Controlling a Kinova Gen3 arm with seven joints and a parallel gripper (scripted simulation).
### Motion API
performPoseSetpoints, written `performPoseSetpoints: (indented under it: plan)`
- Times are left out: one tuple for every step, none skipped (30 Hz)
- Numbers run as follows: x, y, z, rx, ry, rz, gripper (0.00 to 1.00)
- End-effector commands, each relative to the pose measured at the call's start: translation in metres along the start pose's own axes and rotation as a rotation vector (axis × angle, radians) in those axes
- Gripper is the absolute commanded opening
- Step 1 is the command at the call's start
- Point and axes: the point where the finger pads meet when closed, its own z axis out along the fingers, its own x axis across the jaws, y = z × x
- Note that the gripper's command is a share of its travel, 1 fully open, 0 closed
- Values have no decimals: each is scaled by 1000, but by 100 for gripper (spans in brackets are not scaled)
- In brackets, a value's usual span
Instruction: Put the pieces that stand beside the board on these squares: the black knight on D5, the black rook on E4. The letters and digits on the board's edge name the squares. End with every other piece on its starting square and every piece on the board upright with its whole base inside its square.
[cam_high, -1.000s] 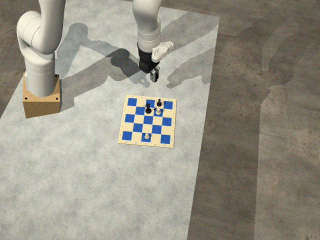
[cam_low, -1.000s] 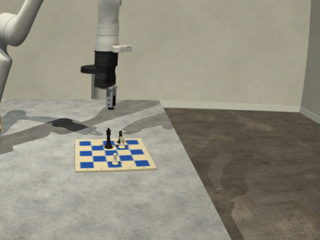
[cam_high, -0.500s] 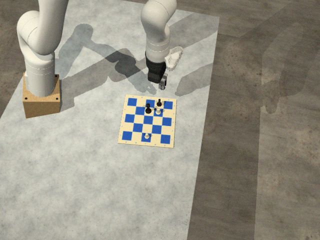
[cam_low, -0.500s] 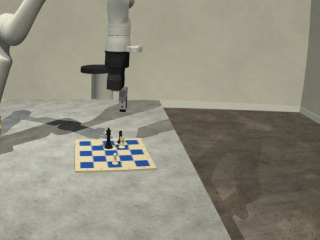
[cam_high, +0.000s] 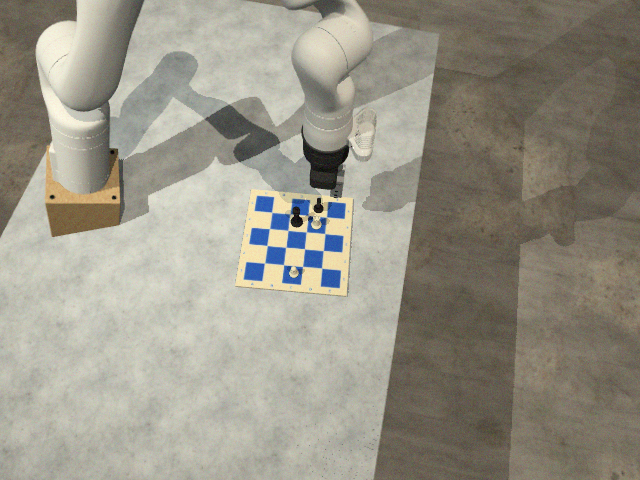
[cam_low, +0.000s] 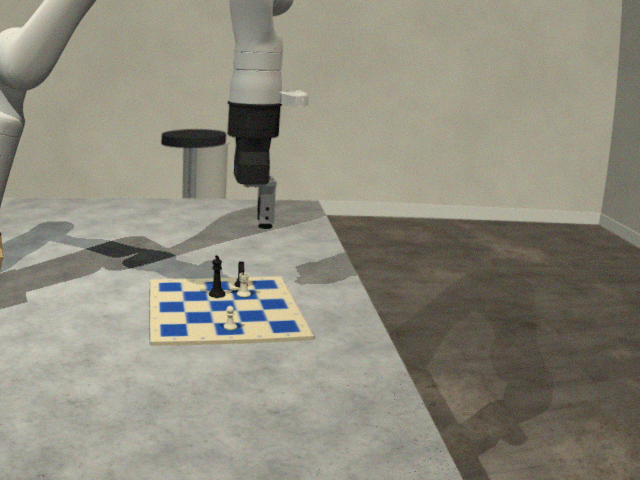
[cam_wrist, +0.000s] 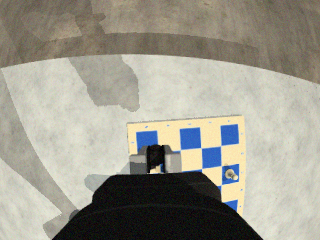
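Observation:
My gripper (cam_high: 337, 193) (cam_low: 265, 222) (cam_wrist: 156, 154) is shut on a small black piece, the black rook (cam_low: 265, 225) (cam_wrist: 155, 154), and holds it high above the far edge of the board (cam_high: 289, 288) (cam_low: 232, 338) (cam_wrist: 200, 126), near its far right corner. On the board a black knight (cam_high: 318, 205) (cam_low: 240, 269) stands in the back row on D5. A tall black king (cam_high: 296, 217) (cam_low: 217, 279) stands left of it. A white piece (cam_high: 315, 222) (cam_low: 244, 285) stands just in front of the knight. A white pawn (cam_high: 293, 271) (cam_low: 230, 318) (cam_wrist: 231, 175) stands in the front row.
The arm's wooden base block (cam_high: 82, 206) stands at the table's left. A round stool (cam_low: 193, 160) stands behind the table. The grey table top ends a little right of the board, with dark floor (cam_high: 516, 258) beyond.

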Motion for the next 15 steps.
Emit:
performPoseSetpoints:
  plan:
    - [15, -3, 0, 2, 9, 13, 0]
    - [15, -3, 0, 2, 9, 13, 0]
    - [16, -3, -1, 3, 9, 4, 0]
    - [17, -4, -1, 3, 9, -3, 0]
    - [18, -4, -1, 3, 9, -10, 0]
    - [19, -5, -1, 3, 8, -15, 0]
    - [20, -5, -1, 3, 8, -19, 0]
    - [20, -5, -1, 4, 8, -22, 0]
    - [20, -5, -1, 4, 8, -24, 0]
    - [21, -5, -2, 4, 8, -25, 0]
    - [21, -6, -2, 4, 8, -26, 0]
    - [21, -6, -2, 4, 8, -26, 0]
    - [21, -6, -2, 4, 8, -26, 0]
    - [21, -6, -2, 4, 8, -26, 0]
    - [21, -6, -2, 4, 8, -26, 0]
